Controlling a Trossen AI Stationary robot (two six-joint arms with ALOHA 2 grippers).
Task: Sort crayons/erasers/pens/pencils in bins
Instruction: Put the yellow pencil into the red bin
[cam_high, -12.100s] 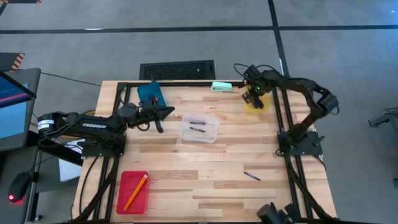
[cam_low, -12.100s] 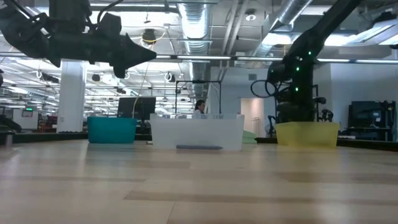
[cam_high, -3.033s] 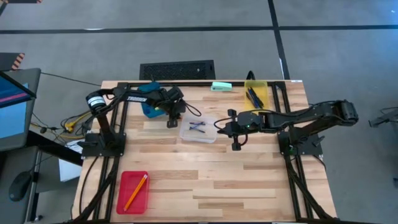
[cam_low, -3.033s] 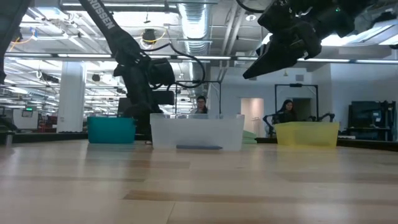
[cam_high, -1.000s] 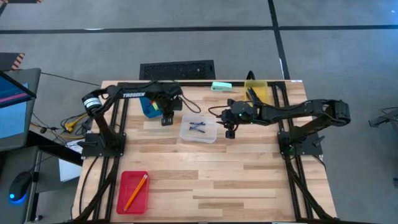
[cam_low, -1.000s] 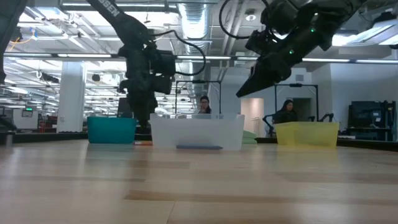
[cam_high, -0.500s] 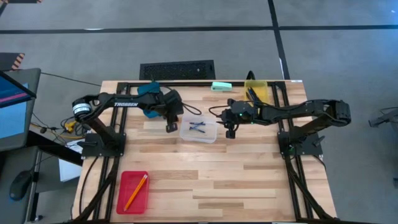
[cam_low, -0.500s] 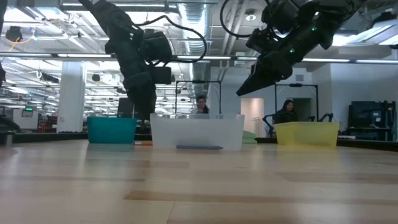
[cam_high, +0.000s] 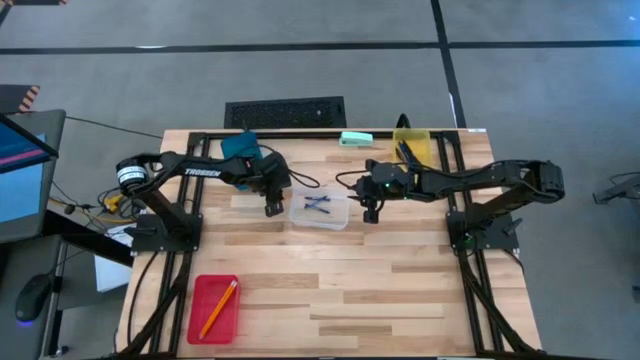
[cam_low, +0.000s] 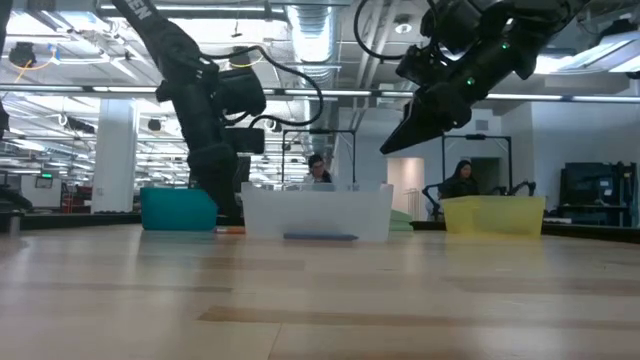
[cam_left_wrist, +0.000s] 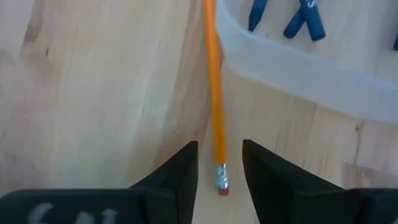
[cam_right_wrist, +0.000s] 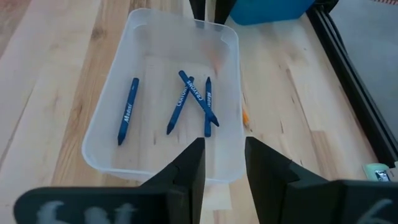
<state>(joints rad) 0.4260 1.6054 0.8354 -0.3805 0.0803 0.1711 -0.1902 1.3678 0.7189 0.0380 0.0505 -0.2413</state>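
An orange pencil lies flat on the wooden table along the far wall of the clear bin. My left gripper is open and points steeply down; its fingers stand on either side of the pencil's eraser end without touching it. In the high view this gripper is just left of the clear bin. Several blue crayons lie in that bin. My right gripper is open and hangs above the bin's right side, holding nothing.
The blue bin stands behind my left arm. The yellow bin holds dark-blue pens at the far right. A red bin with a pencil is at the near left, and a mint-green object at the far edge. The table's near right is free.
My left gripper has gone down and toward the table's near edge, tipping more steeply downward, and now stands low beside the clear bin's left wall. The pencil and the bins have not moved.
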